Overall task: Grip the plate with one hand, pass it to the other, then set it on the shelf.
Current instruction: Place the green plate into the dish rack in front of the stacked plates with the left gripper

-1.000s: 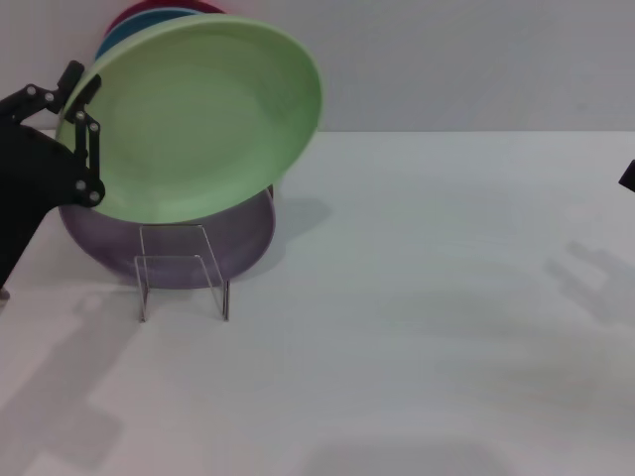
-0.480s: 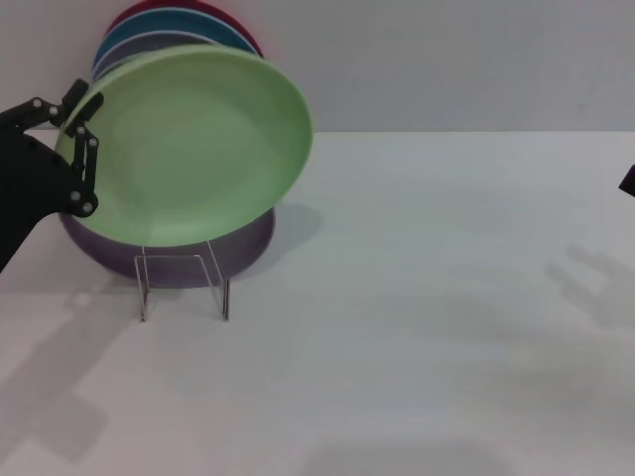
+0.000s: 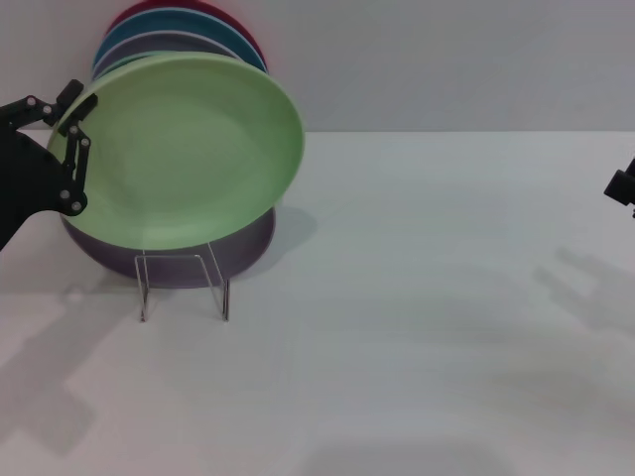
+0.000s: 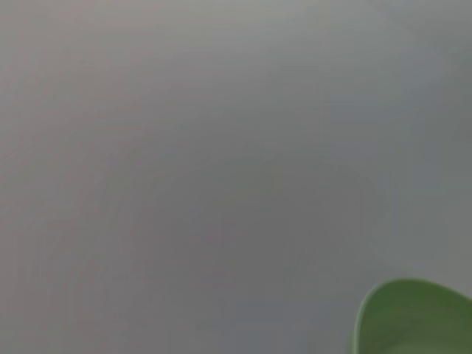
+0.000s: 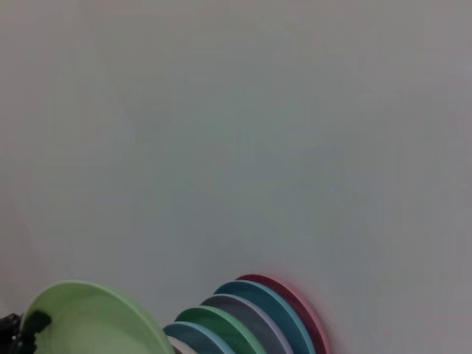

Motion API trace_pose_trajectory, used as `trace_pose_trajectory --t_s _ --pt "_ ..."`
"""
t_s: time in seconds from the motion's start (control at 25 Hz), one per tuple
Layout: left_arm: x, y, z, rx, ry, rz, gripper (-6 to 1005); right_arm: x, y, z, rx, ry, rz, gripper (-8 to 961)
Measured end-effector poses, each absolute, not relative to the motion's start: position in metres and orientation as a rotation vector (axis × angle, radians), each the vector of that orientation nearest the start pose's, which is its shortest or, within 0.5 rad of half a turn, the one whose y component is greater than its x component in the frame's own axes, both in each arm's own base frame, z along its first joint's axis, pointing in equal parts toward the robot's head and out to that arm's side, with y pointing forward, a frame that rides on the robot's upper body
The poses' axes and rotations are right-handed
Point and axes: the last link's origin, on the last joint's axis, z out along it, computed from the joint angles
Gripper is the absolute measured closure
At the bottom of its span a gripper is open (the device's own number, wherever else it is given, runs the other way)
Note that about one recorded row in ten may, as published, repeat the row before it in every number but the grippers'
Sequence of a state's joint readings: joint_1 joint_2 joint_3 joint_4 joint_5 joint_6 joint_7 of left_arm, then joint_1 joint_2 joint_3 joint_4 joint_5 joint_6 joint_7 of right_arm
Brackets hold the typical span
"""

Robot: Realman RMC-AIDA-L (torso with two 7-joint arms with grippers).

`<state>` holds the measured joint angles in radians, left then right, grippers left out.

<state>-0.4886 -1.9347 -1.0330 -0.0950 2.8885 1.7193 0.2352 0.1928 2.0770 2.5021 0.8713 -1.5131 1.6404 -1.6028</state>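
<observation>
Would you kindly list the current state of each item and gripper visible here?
plate: tilted, held at its rim, above the stand.
left gripper: shut on the plate's left rim.
shelf: upright on the table, with the lilac plate leaning behind it.
lilac plate: leaning behind the shelf.
stacked plates: standing on edge in a row.
right gripper: at the right edge, away from everything.

A lilac plate (image 3: 243, 243) leans tilted at the far left of the white table (image 3: 417, 327), close to the pale wall (image 3: 446, 59). Behind it a row of further plates stands on edge: a grey one (image 5: 243, 316), a blue one (image 3: 134, 35), a red one (image 3: 213, 10), a darker green one (image 5: 214, 324).
</observation>
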Motion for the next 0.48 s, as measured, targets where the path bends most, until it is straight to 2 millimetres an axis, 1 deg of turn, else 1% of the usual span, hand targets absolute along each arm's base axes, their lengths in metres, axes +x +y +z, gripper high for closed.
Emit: trace_pose_trajectory --t_s 0.48 --pt "-0.2724 0.318 0.0426 -1.764 0.56 -0.718 936 0.3006 0.2736 0.0894 -2.204 0.769 1.126 343"
